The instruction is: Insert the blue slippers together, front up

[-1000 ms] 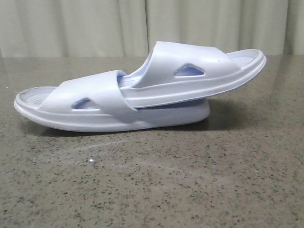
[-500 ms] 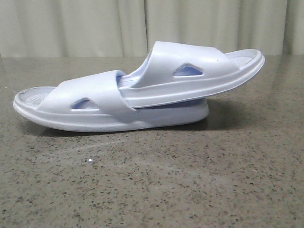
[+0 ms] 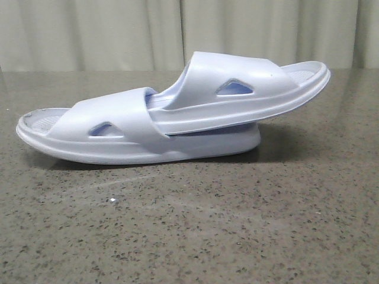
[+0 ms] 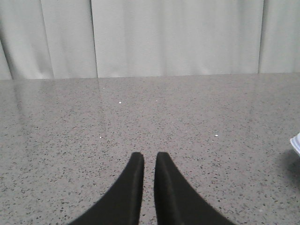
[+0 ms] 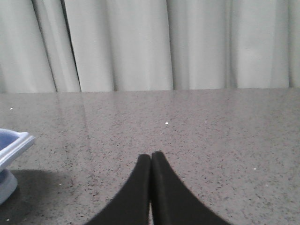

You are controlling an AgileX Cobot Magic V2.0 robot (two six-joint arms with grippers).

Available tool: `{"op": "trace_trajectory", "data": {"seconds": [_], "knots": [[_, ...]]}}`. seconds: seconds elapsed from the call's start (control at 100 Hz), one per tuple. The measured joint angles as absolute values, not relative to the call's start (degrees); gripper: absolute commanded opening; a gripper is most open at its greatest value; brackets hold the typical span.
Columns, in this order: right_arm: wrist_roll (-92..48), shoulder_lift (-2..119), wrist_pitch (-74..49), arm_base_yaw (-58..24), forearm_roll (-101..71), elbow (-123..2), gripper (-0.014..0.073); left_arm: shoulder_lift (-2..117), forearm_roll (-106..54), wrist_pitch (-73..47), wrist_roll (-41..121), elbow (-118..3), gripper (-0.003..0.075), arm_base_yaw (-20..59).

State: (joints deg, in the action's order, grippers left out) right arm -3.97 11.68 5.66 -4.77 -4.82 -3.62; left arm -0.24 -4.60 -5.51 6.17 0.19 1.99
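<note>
Pale pleated curtains (image 3: 118,32) hang behind a speckled grey stone table (image 3: 237,225) that fills the lower part of every view. On it, in the front view, the blue slippers sit nested: the lower slipper (image 3: 112,133) lies flat on the table with its strap toward the left, and the upper slipper (image 3: 237,94) has one end pushed in under that strap, so it rests on the lower one and tilts upward to the right, its far end raised clear of the surface and casting a shadow beneath. Both show their triangular side cut-outs toward the camera. Neither arm appears in the front view. The left gripper (image 4: 149,161) is held low over bare table, pointing toward the curtains, its two black fingers nearly together with only a narrow slit between them and nothing held; a sliver of slipper edge (image 4: 295,144) shows at the border of that view, well apart from the fingers. The right gripper (image 5: 151,159) is posed the same way, low and level over the table, its fingers pressed tip to tip and holding nothing, with the slippers' ends (image 5: 11,150) visible off to the side, well apart.
</note>
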Motion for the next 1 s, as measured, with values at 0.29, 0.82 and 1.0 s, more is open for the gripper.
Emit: {"op": "trace_trajectory", "data": {"seconds": [0.29, 0.82, 1.0], "knots": [[1.87, 0.98, 1.69, -2.2, -0.33, 0.57, -0.0102, -0.24, -4.6, -5.51, 6.17, 0.19, 0.0016, 1.99], [4.36, -0.52, -1.9, -1.86, 0.39, 0.56, -0.0102, -0.24, -4.6, -5.51, 6.17, 0.19, 0.0016, 1.99], [4.45, -0.52, -2.04, -1.86, 0.39, 0.56, -0.0102, -0.24, -4.6, -5.51, 6.17, 0.19, 0.0016, 1.99]]}}
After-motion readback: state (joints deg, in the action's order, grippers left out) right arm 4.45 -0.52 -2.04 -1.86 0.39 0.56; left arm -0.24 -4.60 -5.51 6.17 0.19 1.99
